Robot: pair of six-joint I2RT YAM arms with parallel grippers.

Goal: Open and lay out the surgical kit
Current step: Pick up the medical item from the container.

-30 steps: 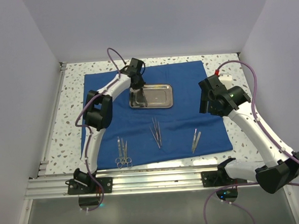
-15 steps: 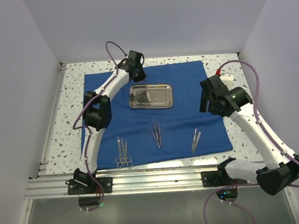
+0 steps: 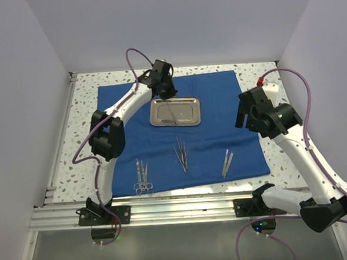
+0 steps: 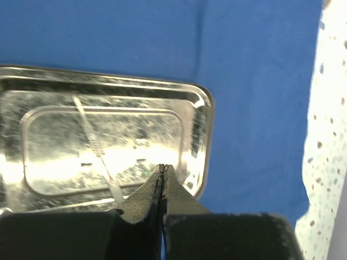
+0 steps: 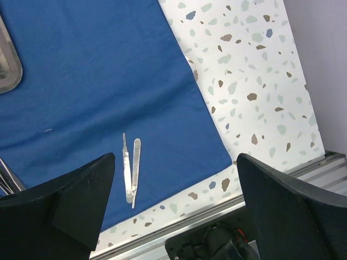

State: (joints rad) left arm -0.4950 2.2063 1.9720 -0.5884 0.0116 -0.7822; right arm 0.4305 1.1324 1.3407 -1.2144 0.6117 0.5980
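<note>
The royal-blue cloth (image 3: 209, 136) lies spread flat on the table. The steel tray (image 3: 187, 111) sits on its far middle with one thin silver tool (image 3: 168, 113) inside; the tray (image 4: 195, 135) and that tool (image 4: 96, 149) also show in the left wrist view. My left gripper (image 3: 167, 90) hangs over the tray's far edge, shut (image 4: 162, 167) and empty. Scissors (image 3: 142, 180), forceps and tweezers (image 3: 181, 153) and two flat silver handles (image 3: 227, 162) lie on the cloth's near part. My right gripper (image 3: 243, 111) is open (image 5: 176, 162) above the cloth's right edge, with the two handles (image 5: 130, 169) below it.
Speckled tabletop (image 3: 85, 88) surrounds the cloth. White walls enclose the left, far and right sides. An aluminium rail (image 3: 178, 209) runs along the near edge. The cloth's corner (image 5: 219, 157) and a tray corner (image 5: 6, 65) show in the right wrist view.
My left gripper has lifted off the tray's left part and moved toward its far edge; the thin tool stays in the tray. My right arm has shifted slightly to the right.
</note>
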